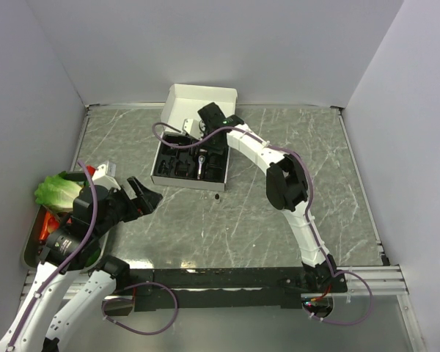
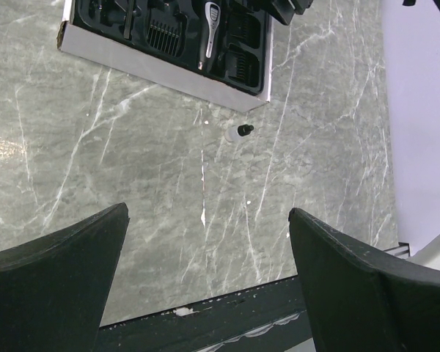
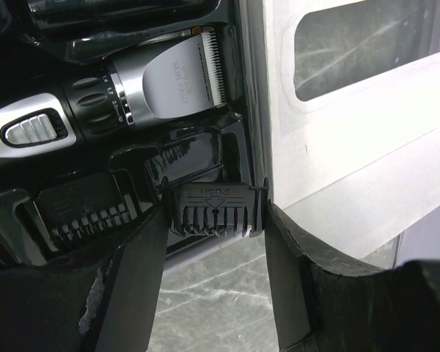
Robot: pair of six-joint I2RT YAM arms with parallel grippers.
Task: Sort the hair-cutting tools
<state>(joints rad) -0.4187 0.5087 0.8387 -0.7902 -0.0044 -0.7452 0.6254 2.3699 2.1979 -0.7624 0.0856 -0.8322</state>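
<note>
A black comb attachment [image 3: 216,209] marked PUSH is pinched between the fingers of my right gripper [image 3: 216,220], shut on it just above the far end of the black insert [image 3: 81,213]. The black-and-silver hair clipper [image 3: 132,92] lies in its slot beside it, also seen as the clipper [image 2: 210,29] from the left wrist. From above, my right gripper [image 1: 213,121] hovers over the far end of the white box [image 1: 159,155]. My left gripper [image 1: 143,194] hangs open over bare table at the left, nothing between its fingers [image 2: 73,257].
The box's white lid [image 3: 352,110] stands open behind the held comb. A small white bottle with a black cap [image 2: 240,132] lies on the marble table just in front of the box. A metal tray [image 1: 29,249] with a lettuce [image 1: 59,191] sits at the left edge.
</note>
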